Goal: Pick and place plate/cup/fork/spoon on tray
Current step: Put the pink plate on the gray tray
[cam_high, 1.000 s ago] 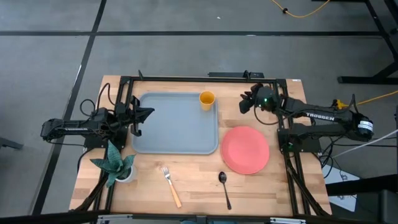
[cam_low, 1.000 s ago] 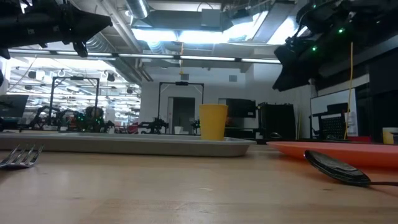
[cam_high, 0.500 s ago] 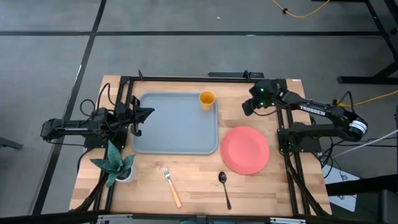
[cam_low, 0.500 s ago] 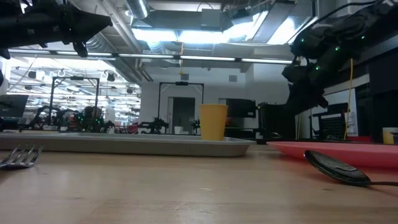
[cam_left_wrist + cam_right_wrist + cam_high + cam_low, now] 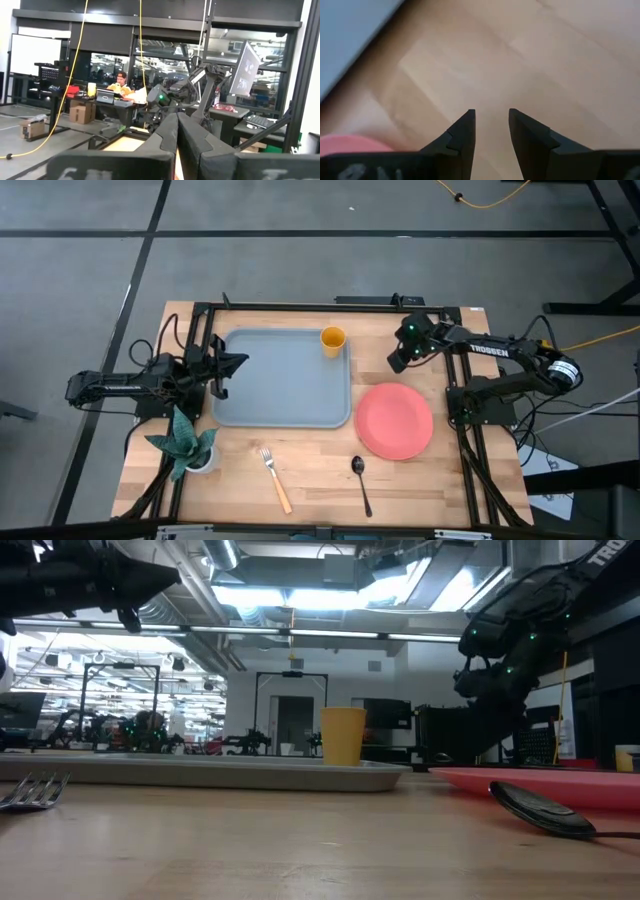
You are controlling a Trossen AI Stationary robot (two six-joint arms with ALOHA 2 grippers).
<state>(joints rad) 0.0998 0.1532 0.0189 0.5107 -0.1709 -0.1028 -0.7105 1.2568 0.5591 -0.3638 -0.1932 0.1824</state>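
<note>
The grey-blue tray (image 5: 283, 385) lies at the table's far left. The yellow cup (image 5: 332, 340) stands upright in the tray's far right corner, as the low view (image 5: 343, 735) also shows. The coral plate (image 5: 394, 420) lies flat on the table right of the tray. The orange-handled fork (image 5: 274, 478) and the dark spoon (image 5: 360, 480) lie near the table's near edge. My right gripper (image 5: 491, 116) is open by a narrow gap and empty. It points down over bare wood between the tray and the plate (image 5: 397, 358). My left gripper (image 5: 232, 363) is shut and empty, held level above the tray's left edge.
A small potted plant (image 5: 185, 445) stands at the table's near left corner. Black frame rails (image 5: 330, 308) run along the far edge and both sides. Bare wood shows between the tray and the plate (image 5: 530, 60) and around the fork and spoon.
My right gripper has tipped from roughly level to pointing down. It has come down toward the table between the tray's right edge and the plate's far side. Nothing else has moved.
</note>
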